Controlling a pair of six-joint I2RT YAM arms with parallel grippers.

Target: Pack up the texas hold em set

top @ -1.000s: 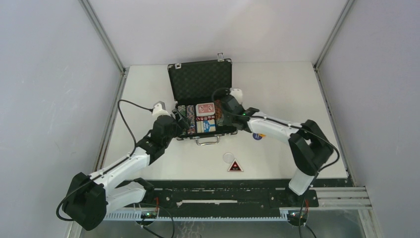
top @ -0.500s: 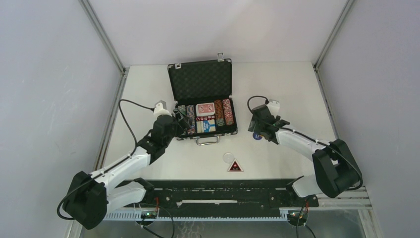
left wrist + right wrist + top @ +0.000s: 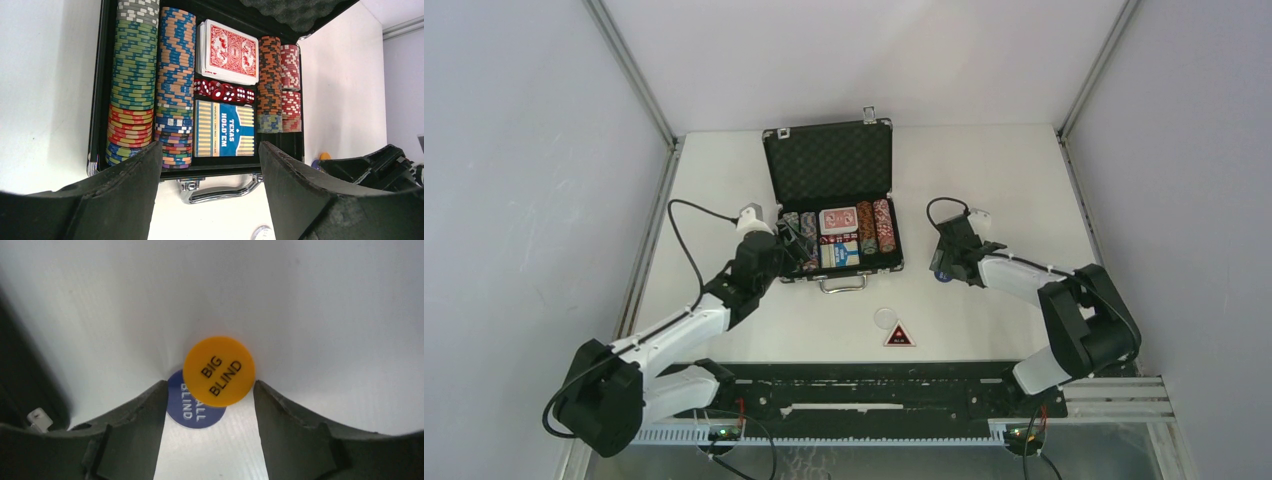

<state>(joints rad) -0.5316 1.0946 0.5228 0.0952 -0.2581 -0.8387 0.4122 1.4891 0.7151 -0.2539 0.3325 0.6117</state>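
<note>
The black briefcase (image 3: 829,165) lies open at the table's far middle, its foam lid up. Its tray holds rows of poker chips (image 3: 132,85), a red deck (image 3: 227,50), a blue "Texas Hold'em" deck (image 3: 222,129) and red dice (image 3: 222,91). My left gripper (image 3: 790,246) is open and empty at the tray's front left corner, and its view (image 3: 210,165) looks over the silver handle (image 3: 220,187). My right gripper (image 3: 945,262) is open, low over the table right of the case. Its fingers straddle an orange BIG BLIND token (image 3: 219,371) that overlaps a blue SMALL BLIND token (image 3: 192,411).
A white round token (image 3: 885,318) and a red triangular marker (image 3: 899,335) lie on the table in front of the case. The white table (image 3: 1024,180) has raised rails along its left and right edges, with grey walls beyond them.
My right gripper left the right side of the case, swung right, and came down over the orange and blue tokens. My left arm has barely moved.
</note>
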